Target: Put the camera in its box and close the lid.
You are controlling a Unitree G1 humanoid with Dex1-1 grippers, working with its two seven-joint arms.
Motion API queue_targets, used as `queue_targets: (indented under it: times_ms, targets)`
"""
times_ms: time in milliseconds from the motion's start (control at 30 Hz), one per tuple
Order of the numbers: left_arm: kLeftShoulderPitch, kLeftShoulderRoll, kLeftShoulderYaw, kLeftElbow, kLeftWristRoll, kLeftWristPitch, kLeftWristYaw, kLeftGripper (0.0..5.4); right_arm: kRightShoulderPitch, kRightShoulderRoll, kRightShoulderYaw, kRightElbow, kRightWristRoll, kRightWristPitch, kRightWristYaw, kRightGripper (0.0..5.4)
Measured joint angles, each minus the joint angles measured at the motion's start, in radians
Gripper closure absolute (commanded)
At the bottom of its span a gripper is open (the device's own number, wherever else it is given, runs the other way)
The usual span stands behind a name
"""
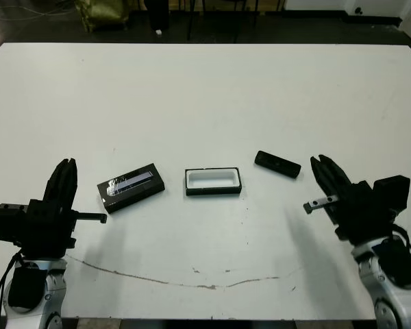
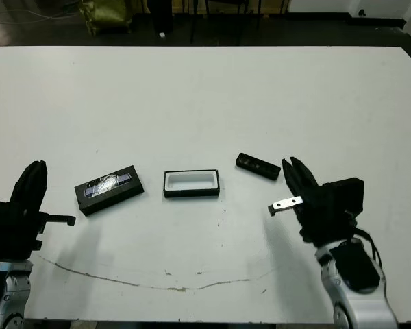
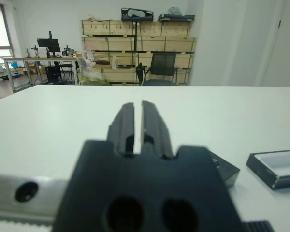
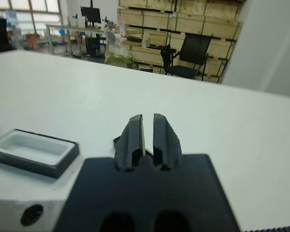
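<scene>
The camera point(image 1: 277, 164), a slim black bar, lies flat on the white table, right of centre. The box point(image 1: 213, 181), a black tray with a white lining, sits open at the middle, and the right wrist view shows it too point(image 4: 34, 151). To the left rests the lid point(image 1: 131, 186), a black slab with a silvery stripe, angled slightly. My right gripper point(image 1: 320, 162) is shut and holds nothing, a short way right of the camera. My left gripper point(image 1: 67, 166) is also shut with nothing in it, left of the lid.
A thin dark crack line point(image 1: 192, 277) runs across the table near its front edge. Beyond the far edge lie a dark floor and chair legs. The wrist views show shelves with wooden crates point(image 3: 135, 43) and an office chair point(image 4: 193, 55) past the table.
</scene>
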Motion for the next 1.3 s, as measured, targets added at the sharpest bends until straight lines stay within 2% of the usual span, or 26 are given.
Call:
queue_targets:
  times_ms: [100, 167, 300, 467, 633, 967, 1133, 1300]
  targets:
    - [-0.001, 0.0, 0.0, 0.0, 0.0, 0.002, 0.0, 5.38, -0.061, -0.065, -0.008, 0.017, -0.005, 0.028, 0.035, 5.4]
    - [-0.001, 0.0, 0.0, 0.0, 0.0, 0.002, 0.0, 5.4, -0.097, -0.116, -0.009, 0.025, -0.019, 0.061, 0.06, 5.2]
    - [0.002, 0.0, 0.001, -0.006, -0.005, 0.016, 0.0, 5.4, -0.173, -0.204, -0.005, 0.095, -0.044, 0.062, 0.134, 4.41]
    - [0.004, 0.001, 0.003, -0.009, -0.006, 0.017, -0.005, 5.4, -0.252, -0.266, 0.011, 0.198, -0.06, 0.043, 0.218, 3.34]
    - [0.005, 0.001, 0.004, -0.008, -0.003, 0.011, -0.01, 5.4, -0.31, -0.311, 0.056, 0.3, -0.122, -0.017, 0.266, 2.24]
    - [0.009, 0.001, 0.005, -0.008, -0.009, 0.016, -0.017, 5.4, -0.383, -0.327, 0.109, 0.488, -0.134, -0.071, 0.395, 0.02]
    - [0.01, 0.002, 0.008, -0.009, -0.02, 0.02, -0.019, 5.4, -0.392, -0.331, 0.13, 0.537, -0.144, -0.105, 0.427, 0.01]
    - [0.01, 0.002, 0.008, -0.008, -0.024, 0.02, -0.024, 5.4, -0.418, -0.34, 0.144, 0.586, -0.146, -0.106, 0.47, 0.01]
